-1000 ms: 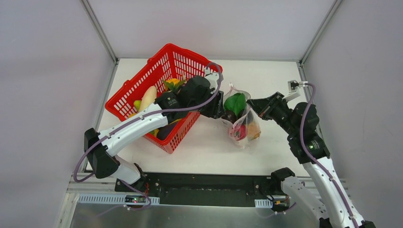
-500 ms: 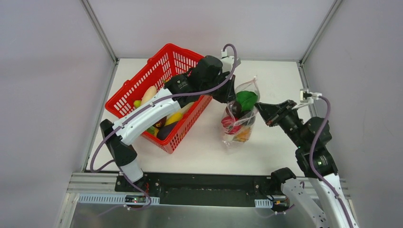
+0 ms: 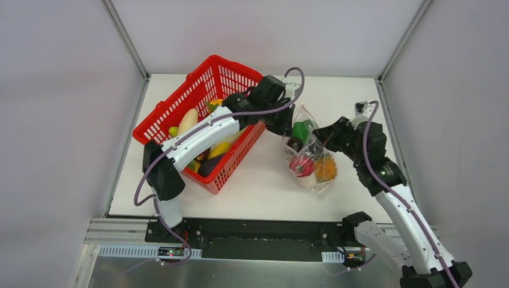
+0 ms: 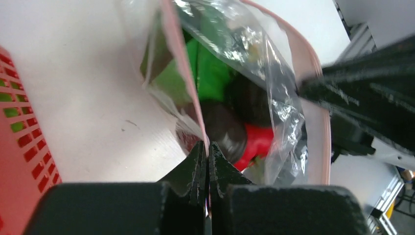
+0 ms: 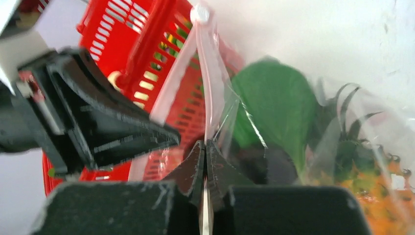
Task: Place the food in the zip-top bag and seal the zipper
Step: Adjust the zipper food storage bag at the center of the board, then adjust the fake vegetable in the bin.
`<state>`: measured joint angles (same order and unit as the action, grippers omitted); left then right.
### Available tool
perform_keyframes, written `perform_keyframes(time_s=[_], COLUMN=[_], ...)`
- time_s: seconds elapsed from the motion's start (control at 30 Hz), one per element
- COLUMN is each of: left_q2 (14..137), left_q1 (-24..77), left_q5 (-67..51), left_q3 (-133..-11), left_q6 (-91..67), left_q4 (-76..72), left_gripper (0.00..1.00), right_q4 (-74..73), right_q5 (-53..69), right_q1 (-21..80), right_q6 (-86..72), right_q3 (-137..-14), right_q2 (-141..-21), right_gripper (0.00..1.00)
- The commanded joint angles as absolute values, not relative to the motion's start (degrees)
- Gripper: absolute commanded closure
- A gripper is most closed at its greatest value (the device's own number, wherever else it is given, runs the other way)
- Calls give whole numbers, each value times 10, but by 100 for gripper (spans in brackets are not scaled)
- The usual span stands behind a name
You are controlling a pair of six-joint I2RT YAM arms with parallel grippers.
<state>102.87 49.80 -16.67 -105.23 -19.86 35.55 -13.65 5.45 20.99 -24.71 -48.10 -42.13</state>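
Note:
The clear zip-top bag (image 3: 312, 157) hangs from both my grippers above the table, right of the basket. It holds food: a green leafy vegetable (image 3: 301, 129), a dark eggplant (image 3: 294, 144), a red fruit (image 3: 302, 166) and an orange pineapple (image 3: 326, 169). My left gripper (image 3: 287, 127) is shut on the left side of the bag's mouth, pinching the pink zipper (image 4: 178, 73) at its tips (image 4: 206, 147). My right gripper (image 3: 322, 137) is shut on the opposite side of the mouth (image 5: 205, 144). The mouth gapes between them.
The red mesh basket (image 3: 174, 108) stands at the left under my left arm, with a white radish (image 3: 187, 122), a yellow piece (image 3: 219, 149) and a dark eggplant (image 3: 210, 165) inside. Frame posts rise at the table's back corners.
My left gripper has closed onto the bag's mouth edge. Both grippers have shifted with the bag, which was lowered and now trails toward the front.

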Motion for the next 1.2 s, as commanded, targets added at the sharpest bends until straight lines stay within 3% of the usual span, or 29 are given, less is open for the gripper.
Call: perform_keyframes(time_s=[0.0,0.2,0.33,0.5,0.7,0.9,1.07,1.17], left_q2=[1008,963,977,990,968,945,899,868], left_q1=[477,482,476,477,473,467,466,460], left_q5=[-212,-207,-204,-203,-171,-143,-103,-80], left_q3=[-1080,-1091,-1063,-1065,-1056,-1046,-1007,-981], left_q6=[-212,-196,-207,-207,-190,-181,-165,-164], left_q4=[306,315,305,307,321,340,337,334], left_gripper=[100,100,100,100,99,53,26,15], right_q4=[-91,-29,-61,-3,-47,-43,-32,-21], right_q5=[116,136,72,108,89,106,108,113], right_q1=[211,211,210,211,211,210,210,211], right_q6=[-257,-234,-252,-283,-257,-272,-283,-290], right_q3=[-527,-530,-485,-460,-491,-485,-481,-473], right_q2=[-390,-328,-348,-338,-356,-366,-368,-369], right_gripper=[100,100,100,100,100,100,100,100])
